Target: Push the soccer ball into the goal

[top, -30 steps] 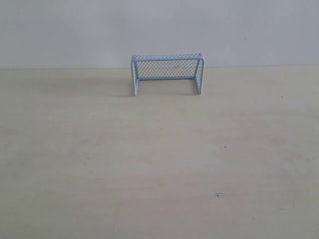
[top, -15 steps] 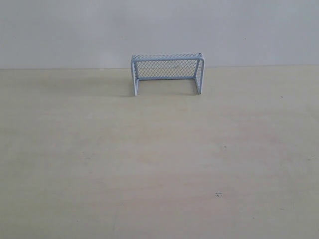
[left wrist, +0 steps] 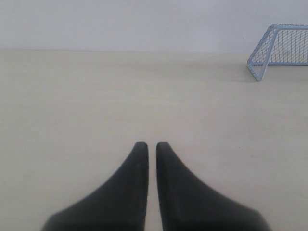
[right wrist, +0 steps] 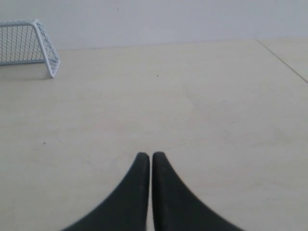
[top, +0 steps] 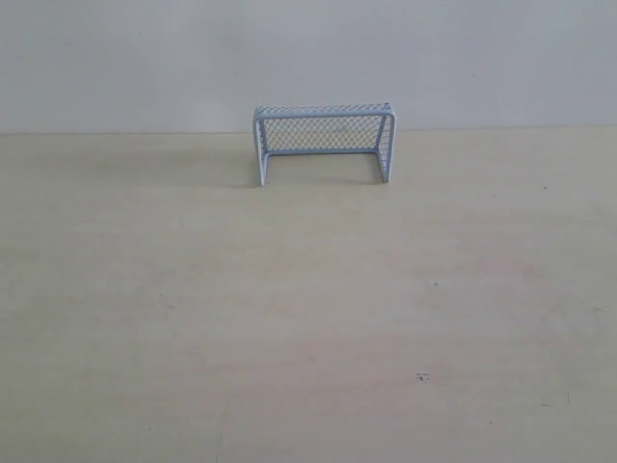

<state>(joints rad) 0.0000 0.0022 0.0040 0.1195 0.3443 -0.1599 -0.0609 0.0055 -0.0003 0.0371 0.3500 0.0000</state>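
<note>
The goal [top: 324,143], a small pale blue-grey frame with fine mesh, stands at the far middle of the table against the wall. It also shows in the left wrist view as the goal [left wrist: 281,50] and in the right wrist view as the goal [right wrist: 30,42]. The soccer ball is not in any view. My left gripper [left wrist: 148,144] is shut with nothing between its black fingers, low over bare table. My right gripper [right wrist: 147,154] is likewise shut and holds nothing. Neither gripper appears in the exterior view.
A pale wooden table [top: 308,309] runs from the front edge to the white wall [top: 308,58]. A seam in the table [right wrist: 284,60] crosses the right wrist view. A few small dark specks [top: 421,376] mark the surface.
</note>
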